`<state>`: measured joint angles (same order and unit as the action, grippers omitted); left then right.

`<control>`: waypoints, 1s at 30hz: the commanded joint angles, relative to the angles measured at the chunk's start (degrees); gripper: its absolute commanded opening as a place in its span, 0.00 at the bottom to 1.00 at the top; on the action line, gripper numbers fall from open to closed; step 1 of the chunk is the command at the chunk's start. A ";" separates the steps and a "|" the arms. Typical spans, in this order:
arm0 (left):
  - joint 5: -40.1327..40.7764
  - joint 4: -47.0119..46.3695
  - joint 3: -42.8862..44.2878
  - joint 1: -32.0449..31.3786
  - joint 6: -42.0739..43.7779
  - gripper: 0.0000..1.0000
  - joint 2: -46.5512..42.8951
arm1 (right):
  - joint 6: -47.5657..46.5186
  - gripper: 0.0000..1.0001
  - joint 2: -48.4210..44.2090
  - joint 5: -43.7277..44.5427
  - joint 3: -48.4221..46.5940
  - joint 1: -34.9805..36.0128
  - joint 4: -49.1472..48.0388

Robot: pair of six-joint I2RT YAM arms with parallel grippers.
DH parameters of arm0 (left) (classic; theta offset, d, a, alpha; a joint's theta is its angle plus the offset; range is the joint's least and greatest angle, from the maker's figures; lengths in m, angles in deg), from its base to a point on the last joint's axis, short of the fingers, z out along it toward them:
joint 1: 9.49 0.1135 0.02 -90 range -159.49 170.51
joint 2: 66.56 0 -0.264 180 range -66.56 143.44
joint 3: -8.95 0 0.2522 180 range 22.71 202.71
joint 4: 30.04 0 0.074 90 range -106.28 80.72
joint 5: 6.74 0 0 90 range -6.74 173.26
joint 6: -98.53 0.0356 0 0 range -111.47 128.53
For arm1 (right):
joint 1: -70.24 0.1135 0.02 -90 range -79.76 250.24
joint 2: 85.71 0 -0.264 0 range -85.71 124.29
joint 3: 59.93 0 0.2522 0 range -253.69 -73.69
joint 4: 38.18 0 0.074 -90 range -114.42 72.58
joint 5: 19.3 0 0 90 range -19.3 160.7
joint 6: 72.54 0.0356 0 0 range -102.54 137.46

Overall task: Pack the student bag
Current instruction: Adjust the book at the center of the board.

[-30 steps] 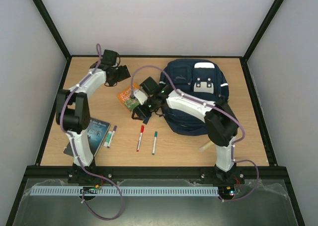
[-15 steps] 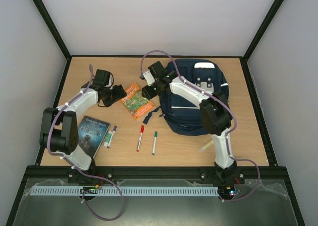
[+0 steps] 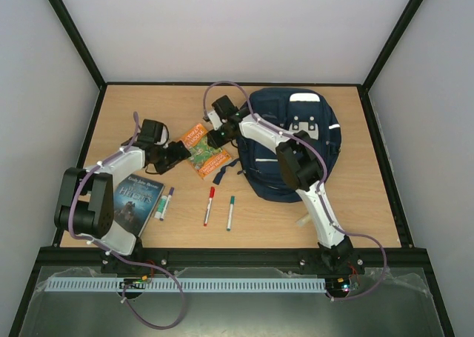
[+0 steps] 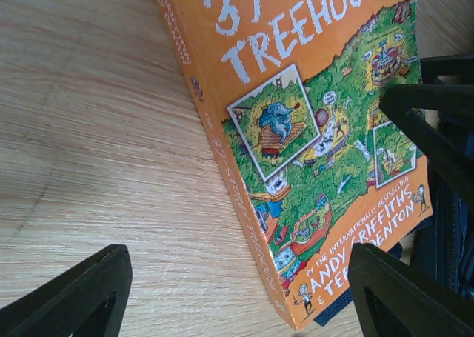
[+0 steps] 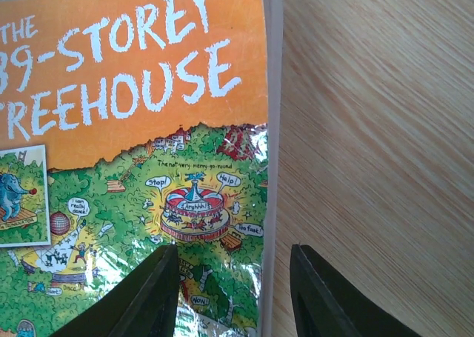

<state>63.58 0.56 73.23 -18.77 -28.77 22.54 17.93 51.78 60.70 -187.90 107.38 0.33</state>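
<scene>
The student bag (image 3: 329, 141) lies flat at the back right of the surface (image 3: 370, 204). Just left of it lies an orange book (image 3: 206, 152). The right pincer (image 5: 233, 292) stands partly apart over one edge of the book, and the left pincer (image 4: 237, 292) is spread wide either side of a corner, gripping nothing.

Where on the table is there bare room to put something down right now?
Bare: the table's far left corner, the strip right of the bag, and the near edge right of the green marker. Crowded: from the bag to the dark book, where the orange book and markers lie.
</scene>
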 commanded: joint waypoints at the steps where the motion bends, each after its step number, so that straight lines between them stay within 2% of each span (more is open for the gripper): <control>1: -2.17 -2.34 -1.34 0.31 -0.23 0.83 -0.78 | 1.64 0.40 1.58 0.67 -1.33 0.05 3.80; 10: -1.65 -3.97 -2.08 -0.29 -1.21 0.82 0.89 | 6.77 0.26 1.91 -4.82 5.97 -2.25 2.32; 20: -1.29 -6.03 -2.10 -1.56 -2.86 0.82 3.05 | 14.01 0.17 -0.02 -10.96 15.75 -3.83 -0.71; 24: -1.36 -6.66 -1.71 -2.16 -3.20 0.82 4.24 | 17.05 0.15 -0.90 -11.52 18.74 -3.84 -1.78; 30: -1.38 -7.70 -1.16 -2.89 -3.67 0.82 6.31 | 20.45 0.16 -1.11 -10.88 22.65 -3.90 -3.25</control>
<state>62.31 -5.88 71.73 -21.15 -31.61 27.00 35.11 46.43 46.69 -171.14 103.14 -14.38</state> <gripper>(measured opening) 0.824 0.160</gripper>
